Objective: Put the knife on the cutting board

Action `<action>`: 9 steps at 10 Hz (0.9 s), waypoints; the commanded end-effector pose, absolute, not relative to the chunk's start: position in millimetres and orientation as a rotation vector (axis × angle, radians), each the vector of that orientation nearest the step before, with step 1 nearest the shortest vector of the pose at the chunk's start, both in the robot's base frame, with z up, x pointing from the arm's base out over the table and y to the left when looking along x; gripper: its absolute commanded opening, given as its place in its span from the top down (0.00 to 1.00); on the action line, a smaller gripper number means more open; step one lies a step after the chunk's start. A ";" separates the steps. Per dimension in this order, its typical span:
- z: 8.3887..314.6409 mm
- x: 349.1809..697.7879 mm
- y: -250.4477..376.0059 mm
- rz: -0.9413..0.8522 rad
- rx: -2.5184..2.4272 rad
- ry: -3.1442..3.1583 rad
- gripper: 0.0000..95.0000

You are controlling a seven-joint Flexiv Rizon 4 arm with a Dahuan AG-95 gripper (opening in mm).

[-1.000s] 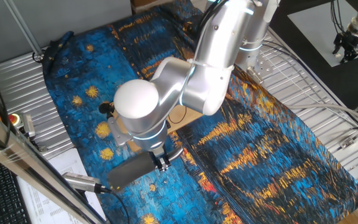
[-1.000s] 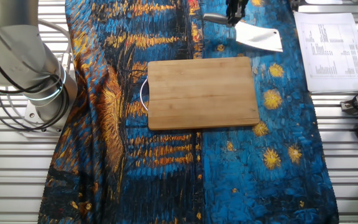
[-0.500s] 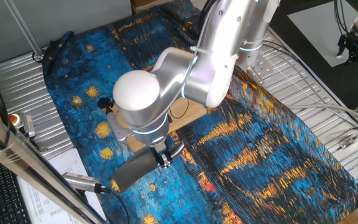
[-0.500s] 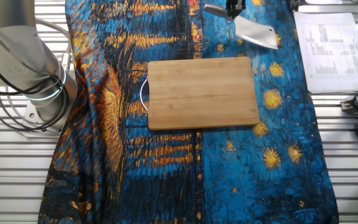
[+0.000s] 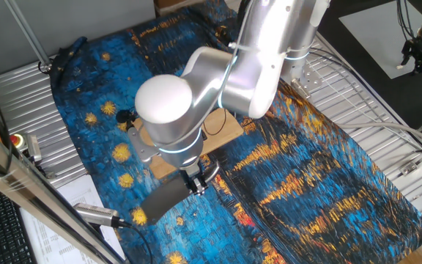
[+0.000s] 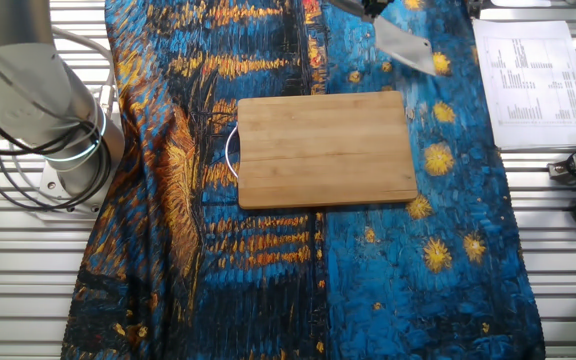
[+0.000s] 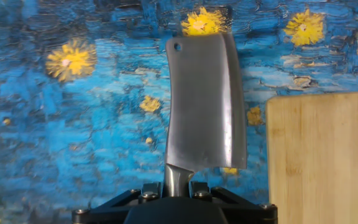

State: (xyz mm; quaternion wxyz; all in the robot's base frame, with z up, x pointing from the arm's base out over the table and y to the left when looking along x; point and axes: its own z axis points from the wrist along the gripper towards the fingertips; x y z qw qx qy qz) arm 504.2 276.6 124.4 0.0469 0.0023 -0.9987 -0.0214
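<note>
One knife (image 7: 205, 106), one cutting board (image 6: 326, 148), one patterned cloth (image 6: 448, 260), two grippers (image 5: 198, 182) and one printed sheet (image 6: 528, 70) are counted.

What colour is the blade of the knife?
Dull grey, with a small hole near one corner. The knife shows best in the hand view.

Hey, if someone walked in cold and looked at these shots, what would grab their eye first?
Probably the knife, a broad grey cleaver held by its handle in the tool, blade hanging over the vivid blue starry cloth. Next, the bare cutting board lying mid-cloth, beside the blade but not under it. The bulky silver arm fills one fixed view.
</note>
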 end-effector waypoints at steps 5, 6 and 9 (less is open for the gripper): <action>145.0 495.3 276.3 -0.088 0.029 -3.052 1.00; 151.4 492.9 274.2 -0.096 0.039 -3.052 1.00; 167.5 490.7 268.3 -0.105 0.062 -3.047 1.00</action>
